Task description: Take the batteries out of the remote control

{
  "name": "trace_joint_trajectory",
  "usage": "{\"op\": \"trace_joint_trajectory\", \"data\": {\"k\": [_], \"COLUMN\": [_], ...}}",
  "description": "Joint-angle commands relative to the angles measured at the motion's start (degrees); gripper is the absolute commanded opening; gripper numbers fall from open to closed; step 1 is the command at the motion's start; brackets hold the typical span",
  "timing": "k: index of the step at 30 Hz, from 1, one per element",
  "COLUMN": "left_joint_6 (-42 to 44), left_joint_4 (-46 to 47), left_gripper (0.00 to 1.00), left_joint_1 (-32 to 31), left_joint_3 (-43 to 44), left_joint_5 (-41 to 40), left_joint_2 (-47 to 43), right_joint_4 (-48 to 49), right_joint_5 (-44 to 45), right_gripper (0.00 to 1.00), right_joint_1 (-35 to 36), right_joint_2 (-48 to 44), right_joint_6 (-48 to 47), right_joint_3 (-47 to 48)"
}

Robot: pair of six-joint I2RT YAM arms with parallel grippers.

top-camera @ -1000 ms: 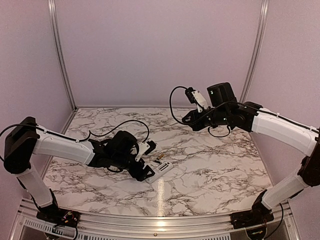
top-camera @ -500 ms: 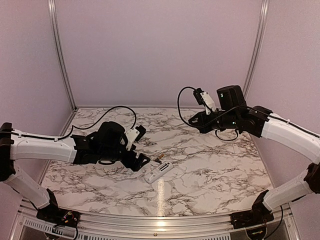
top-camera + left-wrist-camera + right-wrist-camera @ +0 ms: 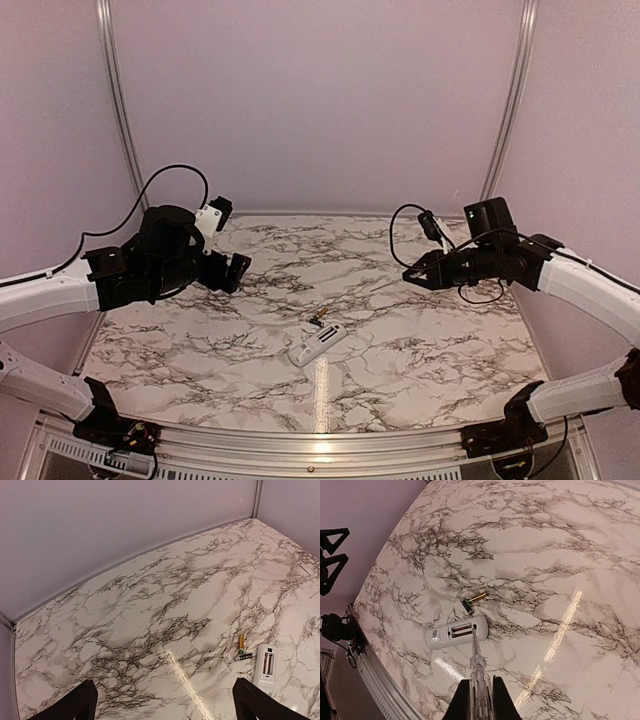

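Near the middle of the marble table (image 3: 420, 340), somewhat closer to its near edge than to the far one, I see the remote control (image 3: 318, 344) lying flat. Its long axis runs on a diagonal – one end points toward the near left corner, the other toward the far right corner. From the right wrist camera the remote control (image 3: 456, 631) shows its open battery bay facing up, a dark slot along its length, with the rounded end on the side nearest the batteries (image 3: 472, 601). The two of them lie on the bare marble just beyond that end, on the far side of the remote: a gold one and a shorter dark one set at an angle to each other, close together, the dark one just beside the remote's casing. In the left wrist view the batteries (image 3: 241, 646) sit just left of the remote control (image 3: 265, 664). My left gripper (image 3: 228, 240) hangs above the far left part of the table, well apart from the remote, its fingers spread wide with nothing between them. My right gripper (image 3: 412, 278) is raised over the right side, clenched around a thin pale pen-like tool (image 3: 476, 665) – its tip lines up with the remote's rounded end in the wrist view, but I cannot tell whether it touches.
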Motion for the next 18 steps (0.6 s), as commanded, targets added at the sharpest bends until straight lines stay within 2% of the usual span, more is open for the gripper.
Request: {"op": "trace_joint_trajectory", "data": {"k": [1, 6, 18], "left_joint_6": [1.8, 0.9, -2.7], "left_joint_4": [-3.5, -2.9, -1.4], "left_gripper": [0.99, 0.99, 0.99], "left_joint_1": [3.6, 5.2, 5.3], "left_joint_3": [0.5, -2.2, -8.7], "left_joint_5": [-5.3, -6.2, -4.4], "left_joint_2": [-4.8, -8.6, -14.2], "right_joint_4": [-1.0, 5.8, 5.8], "right_joint_5": [-16.1, -27.8, -31.7], "right_gripper": [0.00, 0.00, 0.00], "right_joint_1": [-2.6, -2.7, -2.5], "right_joint_2": [0.8, 5.8, 22.9], "right_joint_6": [4.9, 11.7, 10.4], "right_joint_3": [-4.2, -10.1, -8.6]}}
